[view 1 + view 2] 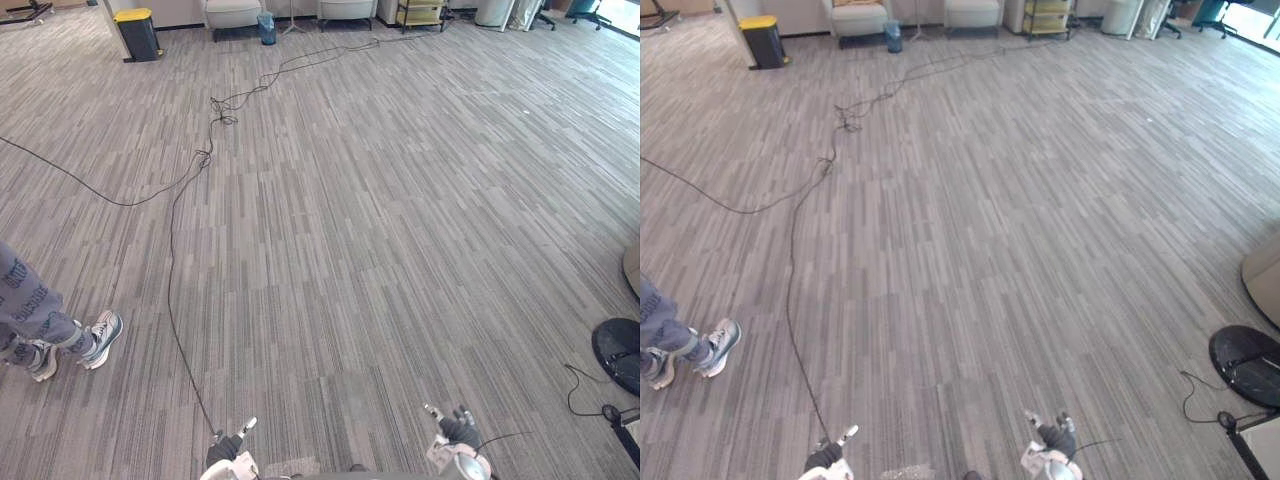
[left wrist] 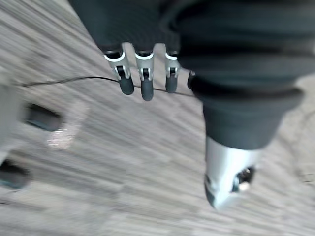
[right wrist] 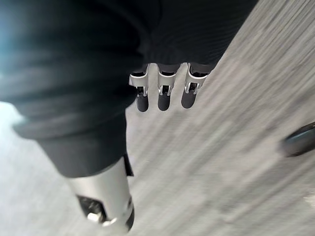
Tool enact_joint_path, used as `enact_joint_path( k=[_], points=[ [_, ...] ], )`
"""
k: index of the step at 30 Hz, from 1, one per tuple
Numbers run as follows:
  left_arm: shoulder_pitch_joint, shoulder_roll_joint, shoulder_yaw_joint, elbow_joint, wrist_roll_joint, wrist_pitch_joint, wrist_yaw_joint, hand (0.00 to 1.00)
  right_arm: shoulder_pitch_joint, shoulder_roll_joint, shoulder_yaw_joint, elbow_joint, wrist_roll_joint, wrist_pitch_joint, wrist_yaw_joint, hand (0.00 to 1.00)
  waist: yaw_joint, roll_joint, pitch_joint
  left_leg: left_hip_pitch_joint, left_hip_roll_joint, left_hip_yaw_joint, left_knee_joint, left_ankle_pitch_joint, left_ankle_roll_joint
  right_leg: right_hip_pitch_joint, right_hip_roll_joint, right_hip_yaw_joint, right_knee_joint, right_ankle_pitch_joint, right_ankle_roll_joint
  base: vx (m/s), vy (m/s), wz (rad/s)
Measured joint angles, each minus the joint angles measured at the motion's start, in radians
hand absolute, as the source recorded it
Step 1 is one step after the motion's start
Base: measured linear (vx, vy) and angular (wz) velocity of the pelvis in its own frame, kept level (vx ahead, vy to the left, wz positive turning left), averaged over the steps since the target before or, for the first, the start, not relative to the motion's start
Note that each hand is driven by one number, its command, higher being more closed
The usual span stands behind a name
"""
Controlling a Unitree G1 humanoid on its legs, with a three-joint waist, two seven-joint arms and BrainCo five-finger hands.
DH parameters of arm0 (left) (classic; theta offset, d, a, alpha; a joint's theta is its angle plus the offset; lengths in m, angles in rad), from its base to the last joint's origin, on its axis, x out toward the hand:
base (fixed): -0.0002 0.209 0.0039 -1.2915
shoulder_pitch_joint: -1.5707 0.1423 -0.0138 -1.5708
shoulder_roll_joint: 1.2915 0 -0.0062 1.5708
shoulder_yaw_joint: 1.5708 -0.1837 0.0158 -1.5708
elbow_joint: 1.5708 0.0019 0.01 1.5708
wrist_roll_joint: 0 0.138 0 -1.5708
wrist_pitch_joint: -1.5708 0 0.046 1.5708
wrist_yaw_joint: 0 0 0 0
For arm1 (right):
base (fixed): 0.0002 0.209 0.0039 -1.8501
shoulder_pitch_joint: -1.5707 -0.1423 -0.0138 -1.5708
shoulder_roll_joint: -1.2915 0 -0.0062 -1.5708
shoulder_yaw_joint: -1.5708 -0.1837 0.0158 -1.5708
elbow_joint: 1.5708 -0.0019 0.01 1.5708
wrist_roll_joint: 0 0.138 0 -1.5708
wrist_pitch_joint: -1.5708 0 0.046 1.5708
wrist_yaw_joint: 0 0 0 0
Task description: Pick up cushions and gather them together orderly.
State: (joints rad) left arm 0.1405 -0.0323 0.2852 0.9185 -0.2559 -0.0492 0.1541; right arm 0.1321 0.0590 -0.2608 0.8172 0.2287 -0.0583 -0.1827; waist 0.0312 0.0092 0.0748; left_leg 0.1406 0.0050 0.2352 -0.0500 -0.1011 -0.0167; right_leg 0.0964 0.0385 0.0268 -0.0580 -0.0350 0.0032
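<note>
Grey carpet (image 1: 380,230) in narrow striped planks runs from my rig to the far wall of an open office. Along that wall stand a black bin with a yellow lid (image 1: 138,32), two pale armchairs (image 1: 232,14), a small blue bin (image 1: 266,28) and a shelf cart (image 1: 420,12). At the left edge a person's legs (image 1: 30,310) in grey trousers and grey sneakers stand on the carpet, well apart from my arms. At the right edge a black round base (image 1: 618,352) lies on the floor. Just beyond it sits a tan rounded object (image 1: 1265,278); I cannot tell whether it is a cushion.

My left hand (image 1: 228,448) and right hand (image 1: 458,432) hang low at the near edge, both above bare carpet and far from the tan object. The right eye view takes in more of the tan object's curved side than the left eye view, where it is a sliver.

The wrist views supply what the head camera cannot. The left hand's fingers (image 2: 142,83) hang straight and loosely side by side with nothing in them. The right hand's fingers (image 3: 165,96) hang the same way, and in both views the carpet passes beneath as a blur.
</note>
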Motion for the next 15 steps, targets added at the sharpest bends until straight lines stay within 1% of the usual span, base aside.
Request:
enact_joint_path(
  k=[2, 5, 10, 15],
  points=[
    [-0.015, 0.011, -0.006, 0.030, 0.039, 0.008, -0.012, 0.00, -0.029, -0.006, 0.008, 0.042, -0.064, 0.014, 0.019, 0.00, 0.000, 0.000, 0.000, -0.001, -0.002, -0.007, -0.001, 0.000, 0.000, -0.001, 0.000, 0.000, -0.001, 0.000, 0.000, 0.00, 0.000, 0.00],
    [-0.028, 0.023, -0.032, 0.057, 0.070, 0.013, -0.031, 0.00, -0.057, -0.020, 0.012, 0.105, -0.104, 0.025, 0.035, 0.00, 0.000, -0.003, 0.001, -0.003, -0.006, -0.016, -0.001, 0.001, 0.001, 0.000, -0.002, -0.006, -0.002, 0.000, 0.000, 0.00, -0.016, 0.07],
    [-0.037, 0.029, -0.032, 0.077, 0.080, 0.014, -0.044, 0.00, -0.094, -0.034, 0.006, 0.166, -0.112, 0.035, 0.042, 0.00, -0.001, -0.002, 0.001, -0.015, -0.014, -0.036, -0.002, 0.004, 0.006, -0.002, -0.008, -0.021, -0.009, 0.000, 0.000, 0.01, -0.008, 0.11],
    [-0.055, 0.041, -0.037, 0.095, 0.112, 0.019, -0.045, 0.00, -0.123, -0.040, -0.038, 0.203, -0.109, 0.043, 0.047, 0.00, -0.002, 0.000, 0.017, -0.018, -0.023, -0.065, -0.018, 0.020, 0.015, -0.002, -0.016, -0.049, -0.009, 0.000, 0.000, -0.01, -0.009, 0.16]
  ],
)
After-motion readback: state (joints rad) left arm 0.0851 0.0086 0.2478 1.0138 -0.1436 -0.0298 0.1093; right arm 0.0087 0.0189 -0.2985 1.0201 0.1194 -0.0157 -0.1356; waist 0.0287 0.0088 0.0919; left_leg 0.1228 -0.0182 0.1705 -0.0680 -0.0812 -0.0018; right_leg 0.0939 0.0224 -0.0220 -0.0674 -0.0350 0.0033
